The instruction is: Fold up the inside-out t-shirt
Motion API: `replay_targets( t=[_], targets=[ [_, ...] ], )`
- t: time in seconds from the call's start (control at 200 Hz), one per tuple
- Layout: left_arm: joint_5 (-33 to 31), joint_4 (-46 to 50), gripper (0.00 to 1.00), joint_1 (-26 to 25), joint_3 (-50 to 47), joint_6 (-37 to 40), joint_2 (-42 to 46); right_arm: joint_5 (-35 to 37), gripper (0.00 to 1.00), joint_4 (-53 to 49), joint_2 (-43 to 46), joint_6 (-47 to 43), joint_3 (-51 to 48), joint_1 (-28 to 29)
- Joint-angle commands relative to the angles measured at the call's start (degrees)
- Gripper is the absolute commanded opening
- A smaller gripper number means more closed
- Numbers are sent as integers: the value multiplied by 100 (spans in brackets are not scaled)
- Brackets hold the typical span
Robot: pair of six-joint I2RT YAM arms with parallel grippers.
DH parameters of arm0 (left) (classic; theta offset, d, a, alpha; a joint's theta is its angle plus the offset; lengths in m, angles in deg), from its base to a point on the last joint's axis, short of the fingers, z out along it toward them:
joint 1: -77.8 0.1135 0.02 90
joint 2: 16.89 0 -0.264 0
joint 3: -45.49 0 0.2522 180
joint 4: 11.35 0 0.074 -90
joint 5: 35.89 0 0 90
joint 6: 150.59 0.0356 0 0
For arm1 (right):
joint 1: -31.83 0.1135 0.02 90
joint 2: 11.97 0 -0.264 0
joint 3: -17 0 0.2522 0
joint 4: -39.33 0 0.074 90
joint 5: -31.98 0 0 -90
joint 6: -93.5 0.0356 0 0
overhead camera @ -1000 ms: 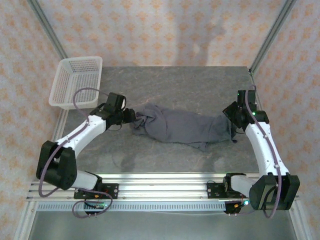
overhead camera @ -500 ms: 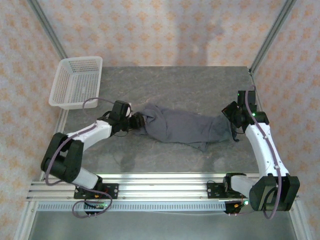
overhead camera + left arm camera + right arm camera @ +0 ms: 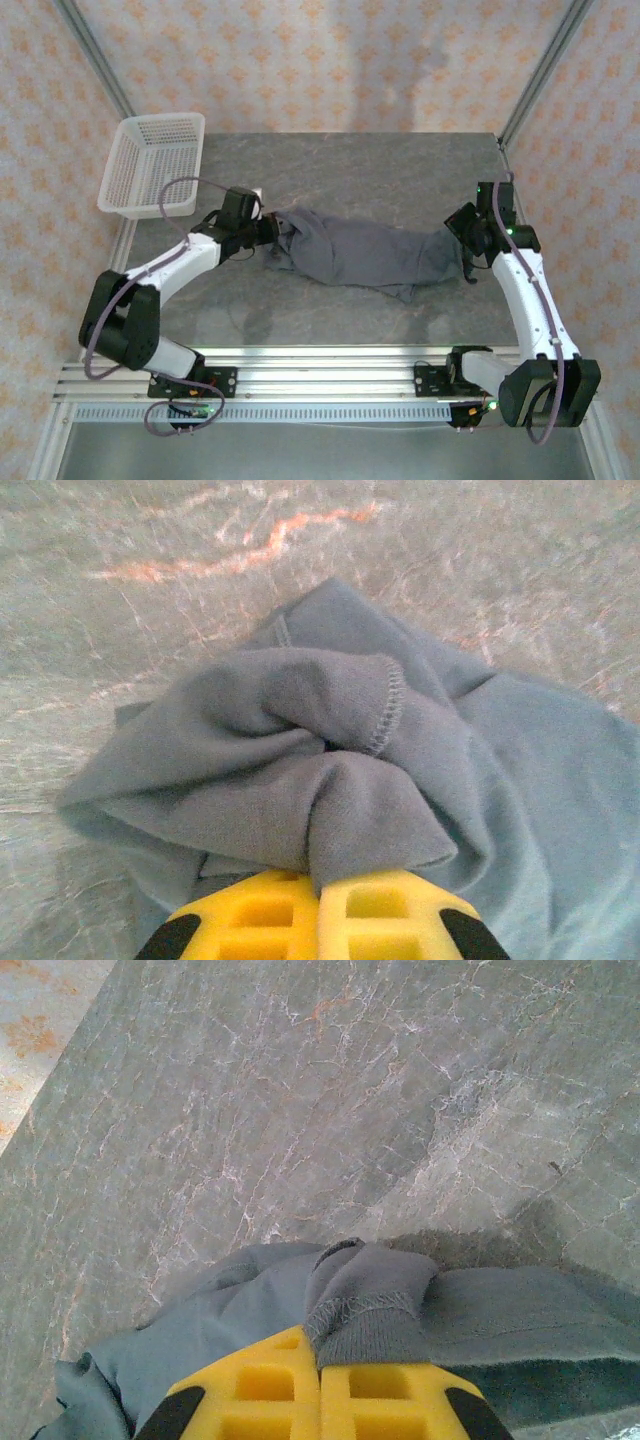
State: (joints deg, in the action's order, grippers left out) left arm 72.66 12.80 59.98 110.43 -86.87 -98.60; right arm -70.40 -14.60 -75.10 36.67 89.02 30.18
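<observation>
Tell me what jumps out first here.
A crumpled dark slate-grey cloth t-shirt lies stretched across the middle of the grey marbled table, pinched at each end: the left claw shut on its left end, the right claw on its right. A white plastic mesh basket sits at the far-left corner.

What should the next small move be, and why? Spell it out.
Probably raise both arms a little and draw them apart. The left gripper and right gripper are each shut on an end of the t-shirt, which lies bunched and wrinkled on the table; stretching it should open it flat for folding.
</observation>
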Motion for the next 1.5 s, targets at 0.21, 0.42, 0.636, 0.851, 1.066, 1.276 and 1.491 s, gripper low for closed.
replay_targets(
  t=[0.21, 0.42, 0.636, 0.851, 1.066, 1.276, 1.491],
  targets=[
    [-1790, 2467, 0, 139, 3546, 1025, 2022, 1047, 0, -387, 438, -73, 3578, -21],
    [-3144, 2789, 0, 137, 5792, 1452, 2206, 2319, 0, 166, 568, -210, 5546, -20],
    [-2814, 1893, 0, 138, 5768, 1328, 2955, 2030, 0, 754, 781, -137, 5916, -20],
    [-2495, 2026, 0, 138, 6083, 1418, 3051, 1492, 0, 1028, 867, 95, 6198, -20],
    [-2363, 2027, 0, 139, 5844, 1499, 2925, 1347, 0, 400, 463, 547, 6097, -21],
    [-2924, 1801, 0, 139, 4766, 1578, 2108, 184, 0, 238, -973, 1537, 4946, -19],
    [-3182, 949, 7, 389, 3717, 1303, 300, -86, 16, 1016, -2513, 1635, 3702, 190]
  ],
)
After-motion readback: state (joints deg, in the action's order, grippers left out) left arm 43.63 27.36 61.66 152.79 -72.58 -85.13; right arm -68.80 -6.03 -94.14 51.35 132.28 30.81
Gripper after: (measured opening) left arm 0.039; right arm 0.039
